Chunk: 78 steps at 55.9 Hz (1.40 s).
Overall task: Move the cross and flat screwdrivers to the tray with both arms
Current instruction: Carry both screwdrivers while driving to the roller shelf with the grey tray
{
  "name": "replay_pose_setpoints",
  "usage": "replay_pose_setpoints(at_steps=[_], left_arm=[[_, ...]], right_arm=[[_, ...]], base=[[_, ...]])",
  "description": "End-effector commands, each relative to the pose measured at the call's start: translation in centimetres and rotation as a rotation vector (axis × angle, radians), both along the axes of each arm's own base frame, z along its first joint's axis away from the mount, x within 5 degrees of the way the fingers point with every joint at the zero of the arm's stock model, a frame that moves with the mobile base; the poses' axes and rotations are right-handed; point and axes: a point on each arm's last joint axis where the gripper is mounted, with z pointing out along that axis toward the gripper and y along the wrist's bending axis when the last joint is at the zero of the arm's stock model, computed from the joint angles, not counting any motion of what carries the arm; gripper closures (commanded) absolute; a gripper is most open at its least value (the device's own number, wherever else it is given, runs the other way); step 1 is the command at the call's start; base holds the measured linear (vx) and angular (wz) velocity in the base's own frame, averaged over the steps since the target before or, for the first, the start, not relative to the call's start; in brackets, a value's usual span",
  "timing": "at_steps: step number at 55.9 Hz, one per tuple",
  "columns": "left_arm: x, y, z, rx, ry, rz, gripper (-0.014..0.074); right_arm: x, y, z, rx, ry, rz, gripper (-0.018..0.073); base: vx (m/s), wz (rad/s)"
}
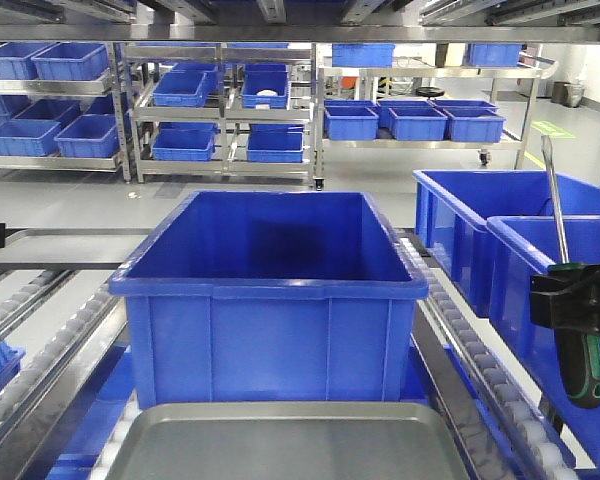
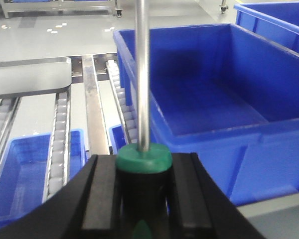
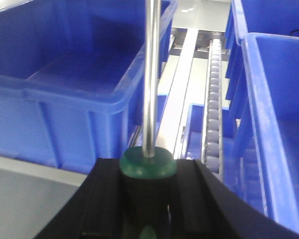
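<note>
Right claw [image 3: 148, 199] around screwdriver [image 3: 150, 124] handle, shaft upward.

the premises were a warehouse-type industrial storage area, as evidenced by steel shelving racks [image 1: 223, 100] on castors stocked with rows of blue plastic bins [image 1: 275, 145], roller conveyor lanes [image 2: 60, 134] carrying a large blue crate [image 1: 270, 300], and a smooth grey floor [image 1: 70, 195] bearing painted markings [image 1: 550, 128].

Left gripper [image 2: 143, 169]: black fingers clamped on black-and-green-handled screwdriver [image 2: 142, 74], silver steel shaft pointing up-frame. Deep blue plastic bin [image 2: 204, 159] just right. Grey metal tray [image 2: 30, 77] upper left, over roller conveyor [image 2: 60, 129].
</note>
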Motion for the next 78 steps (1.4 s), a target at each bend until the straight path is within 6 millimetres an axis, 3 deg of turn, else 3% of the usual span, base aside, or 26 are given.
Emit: replay_pose_setpoints(at_steps=[1,48,60,68,78], left_arm=[[-0.6,0.1,2.5,-0.038,-0.129,0.03,0.0596],[-0.6,0.1,2.5,-0.038,-0.129,0.03,0.0596],[-0.6,-0.1,2.5,-0.084,-0.125,0.028,0.0596],[-0.3,-1.5,2.3,-0.265,-0.066,-0.049,0.0596],[0.9,-5.5,-1.8,-0.266,0.248,-0.264,0.0595]], right_arm=[[-0.3,-0.2,2.3,0.014,-0.143,-0.008,0.0567],[-0.3,-0.2,2.3,0.015,-0.145,-0.008,0.0567],[-0.3,0.2,2.3,0.095,-0.131,-0.001,0.0567],[0.2,1.1,1.4,0.184,-0.041,0.048,0.0567],[1.4,2.9,-0.5,0.286,0.115,0.181,0.0567]], base=[[0.1,-0.08],[0.02,-0.01],[0.0,0.0],[0.0,0.0],[0.0,0.0]])
